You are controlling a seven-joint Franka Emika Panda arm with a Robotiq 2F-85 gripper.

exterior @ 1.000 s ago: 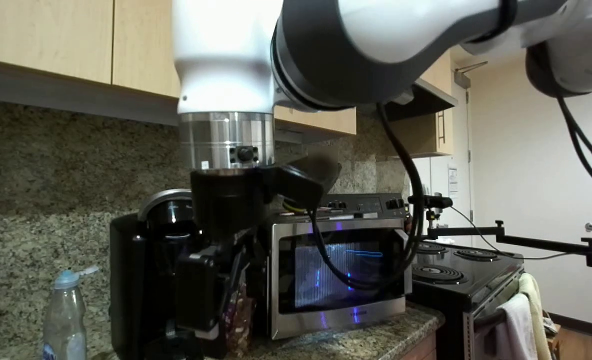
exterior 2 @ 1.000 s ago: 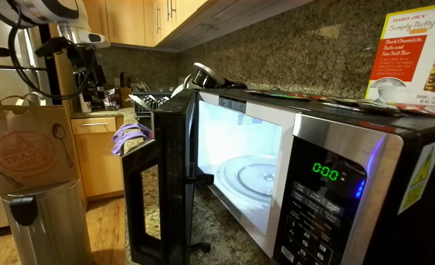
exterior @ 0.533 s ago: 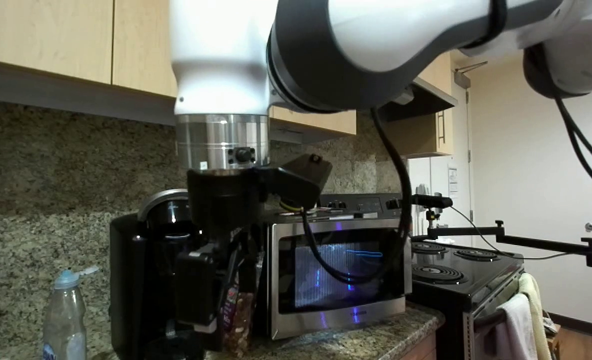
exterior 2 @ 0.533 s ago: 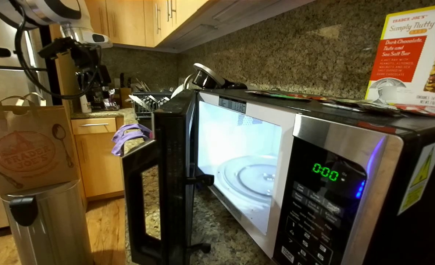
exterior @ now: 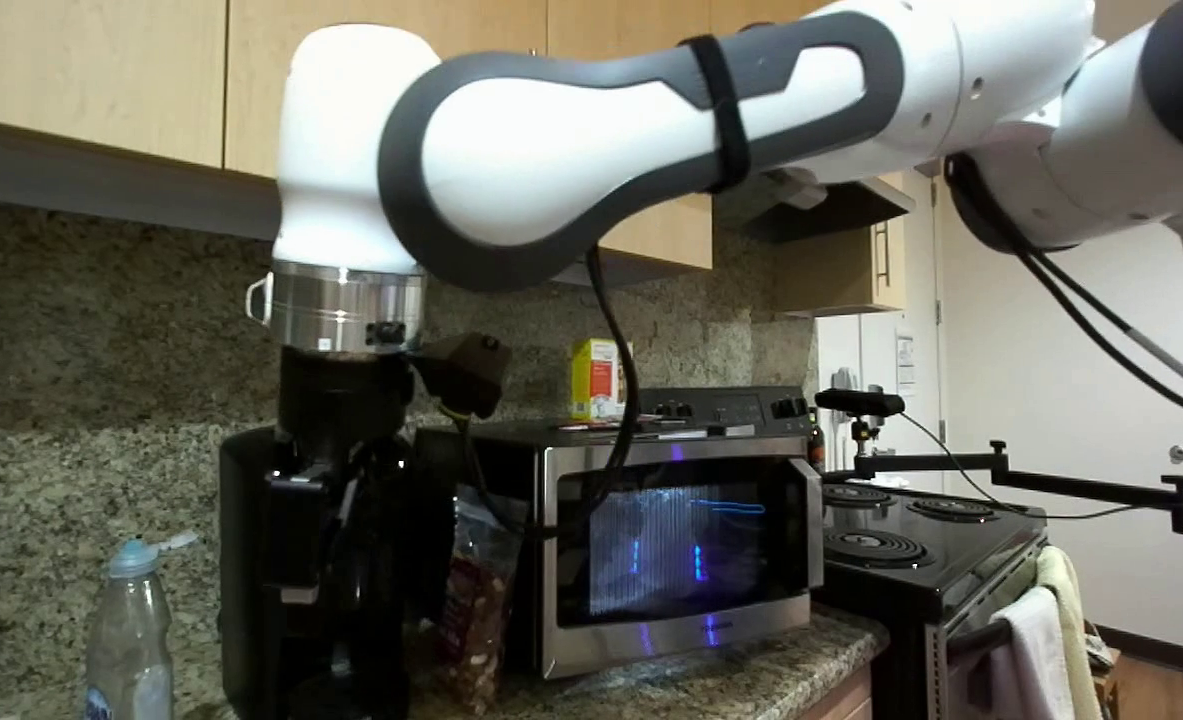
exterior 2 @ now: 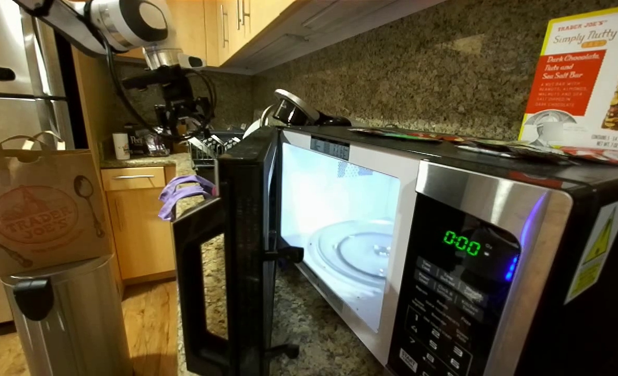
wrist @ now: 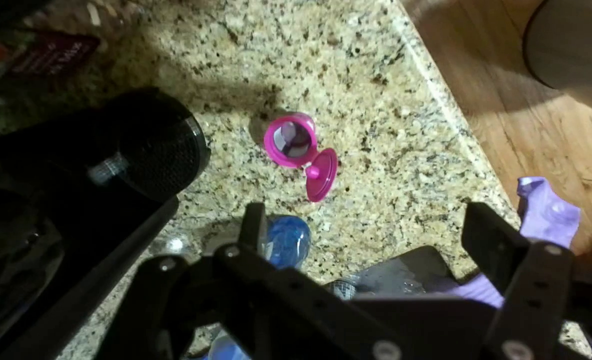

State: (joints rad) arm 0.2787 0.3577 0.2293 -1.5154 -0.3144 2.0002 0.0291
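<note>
In the wrist view my gripper [wrist: 368, 225] is open, with its two fingers wide apart and nothing between them. It hangs pointing down above the granite counter [wrist: 391, 165]. A pink-rimmed container [wrist: 296, 163] stands there with its pink lid [wrist: 323, 175] flipped open. A glossy blue object [wrist: 289, 241] shows beside one fingertip, partly hidden by it. A dark flat tray [wrist: 421, 267] and a purple cloth [wrist: 548, 212] lie near the other finger. In an exterior view the dark gripper [exterior: 326, 580] overlaps the black coffee maker [exterior: 251, 560]; it also shows in an exterior view [exterior 2: 188, 122].
A bag of trail mix [exterior: 476, 625] leans between the coffee maker and the microwave [exterior: 676, 640]. The microwave door [exterior 2: 246, 250] stands open. A clear bottle [exterior: 131, 640] with a pale blue cap is at the left. Upper cabinets [exterior: 91, 80] hang above. The counter edge [wrist: 456, 110] drops to wooden floor.
The arm and gripper have moved left, from beside the trail mix bag to in front of the coffee maker. The bag and a yellow-edged box on the microwave are now uncovered.
</note>
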